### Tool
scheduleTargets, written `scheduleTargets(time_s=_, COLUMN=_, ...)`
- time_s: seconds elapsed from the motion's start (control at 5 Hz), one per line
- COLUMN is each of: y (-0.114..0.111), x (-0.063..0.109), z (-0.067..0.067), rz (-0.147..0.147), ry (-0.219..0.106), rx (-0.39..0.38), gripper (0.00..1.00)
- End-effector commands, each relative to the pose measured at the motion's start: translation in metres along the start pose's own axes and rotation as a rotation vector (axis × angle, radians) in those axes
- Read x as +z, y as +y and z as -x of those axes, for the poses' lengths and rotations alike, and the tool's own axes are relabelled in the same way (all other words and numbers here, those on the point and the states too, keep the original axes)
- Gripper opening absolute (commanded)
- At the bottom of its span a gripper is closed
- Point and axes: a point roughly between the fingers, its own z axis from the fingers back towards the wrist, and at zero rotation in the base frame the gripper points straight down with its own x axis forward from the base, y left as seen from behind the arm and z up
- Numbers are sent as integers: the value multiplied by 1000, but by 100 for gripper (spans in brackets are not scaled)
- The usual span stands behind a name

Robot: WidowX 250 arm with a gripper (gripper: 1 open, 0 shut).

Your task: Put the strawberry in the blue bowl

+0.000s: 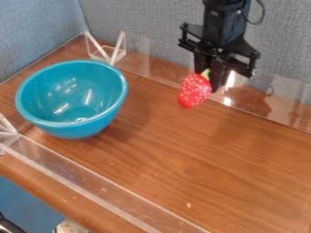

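Note:
A small glossy red strawberry hangs in the air above the back of the wooden table, held by its green top. My black gripper comes down from above at the upper right and is shut on that leafy top. The blue bowl sits upright on the table at the left, round, deep and teal, with nothing visible inside. The strawberry is to the right of the bowl, roughly half a bowl-width from its rim, and higher than it.
A clear acrylic wall runs along the back and side edges of the wooden table, with a low clear lip at the front. Grey-blue fabric panels stand behind.

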Motion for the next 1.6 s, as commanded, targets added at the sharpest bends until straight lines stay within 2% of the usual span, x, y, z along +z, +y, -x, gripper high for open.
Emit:
scheduleTargets(time_s=0.0, y=-1, x=27, z=-1, rz=1, ry=-99, rx=-8, gripper=0)
scheduleTargets(time_s=0.4, y=14, x=23, z=2, rz=10, ry=-115, rx=7, gripper=0)
scheduleTargets(time_s=0.6, y=42, x=30, z=29, rz=-10, ry=-107, rx=63, gripper=0)
scheduleTargets(time_s=0.8, y=84, x=32, z=64, rz=-39, ry=-83, rx=159, gripper=0)
scheduleTargets(time_s=1.0, y=128, x=28, z=91, rz=-65, ry=-59, rx=236, gripper=0)
scheduleTargets(time_s=1.2, y=144, x=18, z=101, rz=-76, ry=-40, rx=255, gripper=0)
scheduleTargets(time_s=1.4, y=145, x=13, z=102, rz=-76, ry=-27, rx=258, gripper=0)
